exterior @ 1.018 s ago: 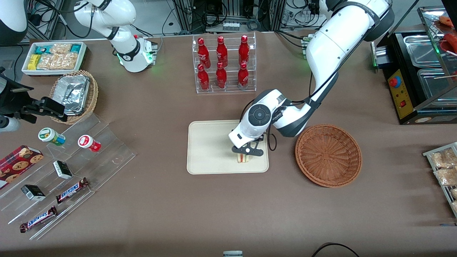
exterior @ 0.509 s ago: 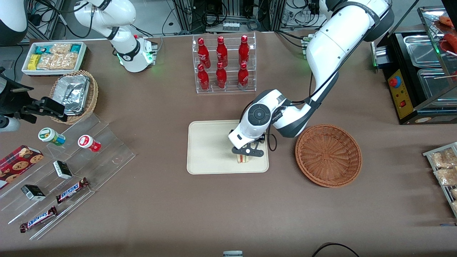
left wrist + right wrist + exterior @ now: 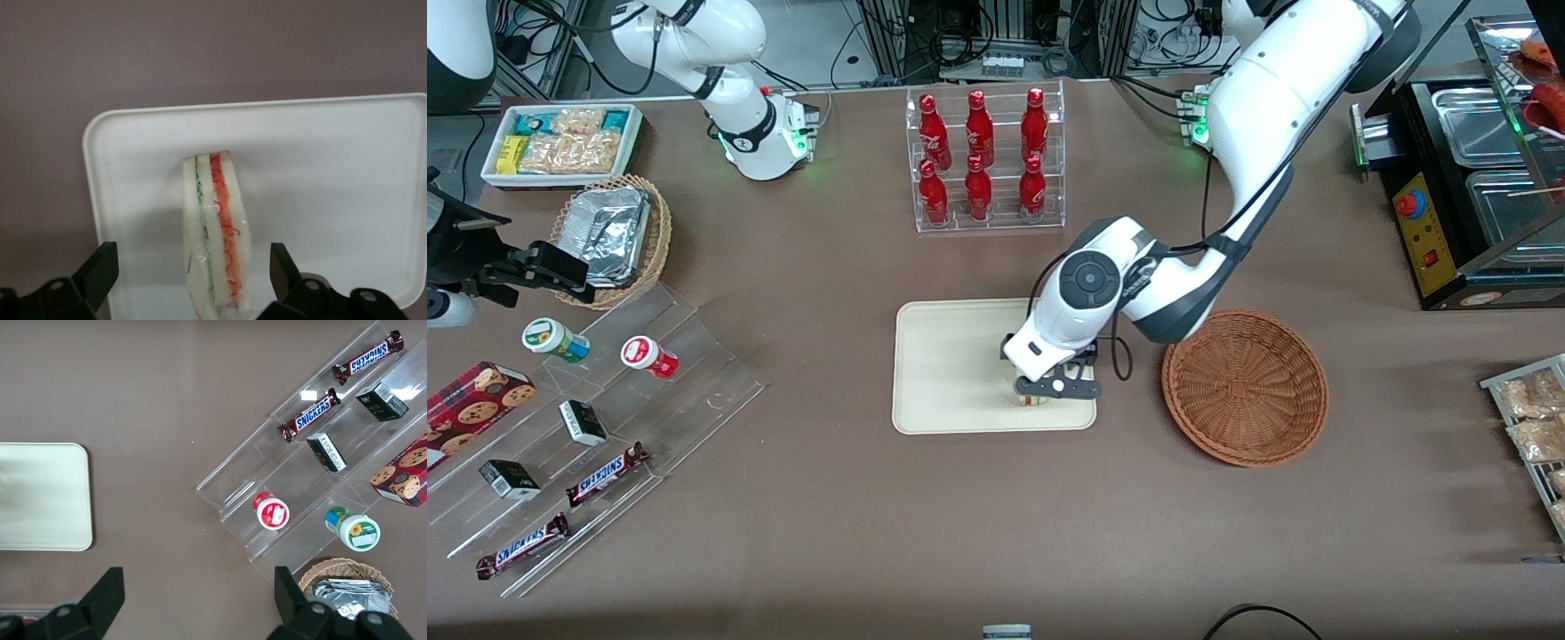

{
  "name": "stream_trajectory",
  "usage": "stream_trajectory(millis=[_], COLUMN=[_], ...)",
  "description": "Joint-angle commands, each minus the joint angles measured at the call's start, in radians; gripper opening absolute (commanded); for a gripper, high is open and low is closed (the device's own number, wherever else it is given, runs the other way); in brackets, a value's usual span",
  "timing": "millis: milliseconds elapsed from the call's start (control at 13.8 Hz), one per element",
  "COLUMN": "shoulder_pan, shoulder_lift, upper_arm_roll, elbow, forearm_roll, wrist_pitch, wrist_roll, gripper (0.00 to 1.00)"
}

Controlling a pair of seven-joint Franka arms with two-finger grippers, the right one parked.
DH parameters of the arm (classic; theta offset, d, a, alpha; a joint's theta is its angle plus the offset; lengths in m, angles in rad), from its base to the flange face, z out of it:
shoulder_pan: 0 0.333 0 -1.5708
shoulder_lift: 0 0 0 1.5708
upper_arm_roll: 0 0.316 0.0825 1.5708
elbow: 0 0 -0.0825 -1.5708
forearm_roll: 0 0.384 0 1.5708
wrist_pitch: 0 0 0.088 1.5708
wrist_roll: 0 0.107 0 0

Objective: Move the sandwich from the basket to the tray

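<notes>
Lifted a little over the last half second: gripper point(image 3: 1056, 388) higher above the tray point(image 3: 947, 373) than before, wrist shifted slightly toward the basket point(image 3: 1245, 387). Fingers point(image 3: 100, 270) spread wide in the wrist view, well apart from the sandwich point(image 3: 217, 233) on both sides, touching nothing. Sandwich point(image 3: 1033, 399) standing on edge on the tray, a little right of the tray's middle, just right of centre in the front view, half hidden under the gripper. Basket empty, at centre right. Released, then, and probably delivered; only a clean retreat upward left, without clipping the upright wedge and toppling it.
</notes>
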Motion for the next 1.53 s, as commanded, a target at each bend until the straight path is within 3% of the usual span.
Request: stream_trajectory(millis=[0, 582, 1455], shoulder_pan=[0.001, 0.153, 0.348], shoulder_lift=[-0.019, -0.119, -0.28], upper_arm_roll=[0.001, -0.004, -0.004], elbow=[0.065, 0.076, 0.078], forearm_roll=[0.01, 0.007, -0.004], wrist_pitch=[-0.129, -0.166, -0.387], wrist_roll=[-0.021, 0.012, 0.153], gripper=[1.0, 1.0, 1.0])
